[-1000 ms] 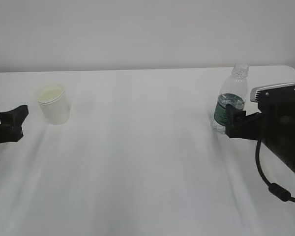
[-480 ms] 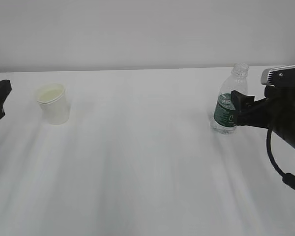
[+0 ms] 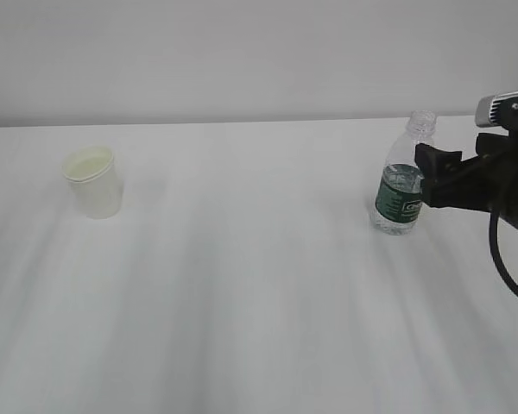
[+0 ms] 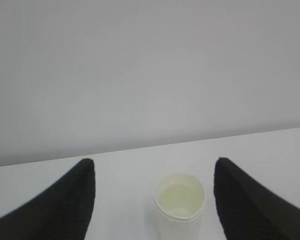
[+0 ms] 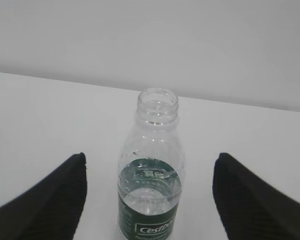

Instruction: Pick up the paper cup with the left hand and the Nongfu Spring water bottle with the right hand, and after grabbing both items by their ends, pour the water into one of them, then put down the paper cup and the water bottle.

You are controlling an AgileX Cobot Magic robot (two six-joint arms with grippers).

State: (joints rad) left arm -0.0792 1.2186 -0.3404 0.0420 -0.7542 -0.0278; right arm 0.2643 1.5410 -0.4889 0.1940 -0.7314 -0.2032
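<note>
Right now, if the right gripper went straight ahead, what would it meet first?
Likely the bottle: it stands centred between the open right gripper's fingers, untouched, though depth is hard to judge.

Left end effector (image 4: 152,192): outside exterior view. Paper cup (image 4: 180,202) base, between its fingers: cut by frame edge. Right end effector (image 5: 149,192) finger bases: cropped. Bottle (image 5: 150,175) label print: partly cropped.

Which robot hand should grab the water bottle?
The right gripper. Its open jaws already frame the water bottle, close beside it. The left gripper faces the paper cup across the table.
</note>
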